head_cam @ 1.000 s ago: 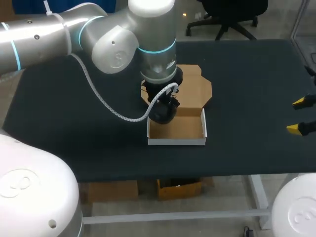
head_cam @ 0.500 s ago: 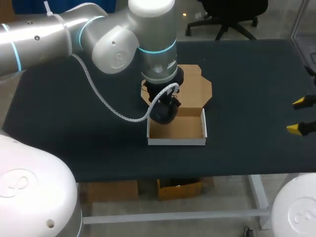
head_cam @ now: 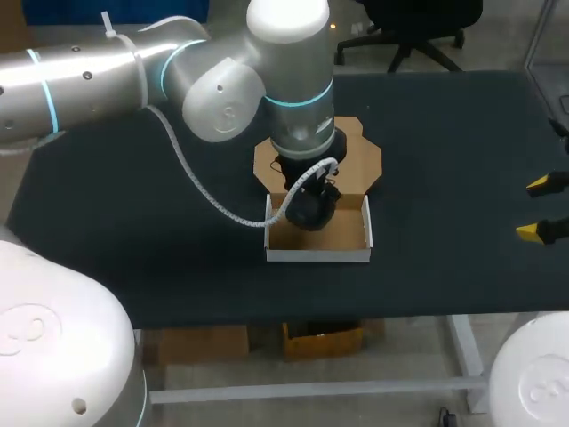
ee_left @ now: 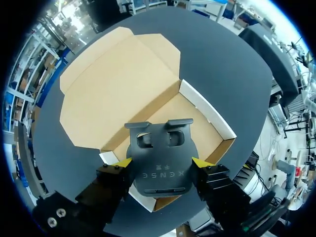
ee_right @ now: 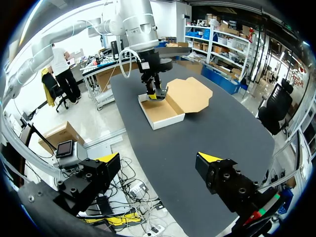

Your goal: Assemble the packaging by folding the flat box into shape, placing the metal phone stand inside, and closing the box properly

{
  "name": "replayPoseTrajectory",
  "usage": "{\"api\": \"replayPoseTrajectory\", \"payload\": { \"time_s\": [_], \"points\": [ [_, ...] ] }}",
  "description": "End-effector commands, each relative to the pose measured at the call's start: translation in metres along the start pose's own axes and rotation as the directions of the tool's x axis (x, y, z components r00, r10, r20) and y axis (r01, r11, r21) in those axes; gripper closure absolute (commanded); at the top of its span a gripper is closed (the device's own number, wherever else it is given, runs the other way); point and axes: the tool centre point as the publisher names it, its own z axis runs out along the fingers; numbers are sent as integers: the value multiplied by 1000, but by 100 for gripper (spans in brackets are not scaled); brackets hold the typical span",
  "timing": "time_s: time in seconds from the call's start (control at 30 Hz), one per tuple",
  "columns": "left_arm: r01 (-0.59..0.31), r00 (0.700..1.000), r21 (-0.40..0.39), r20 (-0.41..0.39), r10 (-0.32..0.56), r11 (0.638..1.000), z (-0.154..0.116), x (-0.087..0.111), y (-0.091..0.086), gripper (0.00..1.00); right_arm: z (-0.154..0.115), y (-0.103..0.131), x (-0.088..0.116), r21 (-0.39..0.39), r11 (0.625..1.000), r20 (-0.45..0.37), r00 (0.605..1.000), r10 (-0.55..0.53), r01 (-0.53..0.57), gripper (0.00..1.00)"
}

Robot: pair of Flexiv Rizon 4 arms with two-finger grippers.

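Left end effector [ee_left: 161, 162] pinches phone stand [ee_left: 160, 145] over box [ee_left: 210, 114] (lid [ee_left: 113, 94] flat open); right end effector [ee_right: 159, 159] spread.

Black phone stand [ee_left: 160, 165], brown box [ee_left: 118, 89] with white walls, black table [head_cam: 462, 160]

The phone stand [ee_left: 162, 170], in the left pincer [ee_left: 162, 162], hangs over the box tray [head_cam: 318, 254], seemingly inside; lid [head_cam: 360, 160] lies behind.
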Motion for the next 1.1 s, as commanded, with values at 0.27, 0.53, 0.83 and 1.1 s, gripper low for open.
{"api": "replayPoseTrajectory", "payload": {
  "time_s": [0.27,0.53,0.83,1.1],
  "points": [
    [-10,1000,-7,-1,10,1000,19,10,-8,100,-1,-1,1,-3,1000,0,1000,-2,2,0],
    [-26,1000,-16,2,26,1000,35,13,-10,100,-1,-1,1,-3,1000,0,1000,-2,2,0],
    [-42,999,-33,-8,42,999,49,19,-12,100,-1,-1,1,-3,1000,0,1000,-2,2,0],
    [-51,999,-31,-11,51,998,55,20,-13,100,-1,-1,1,-3,1000,0,1000,-2,2,0]
  ]
}}
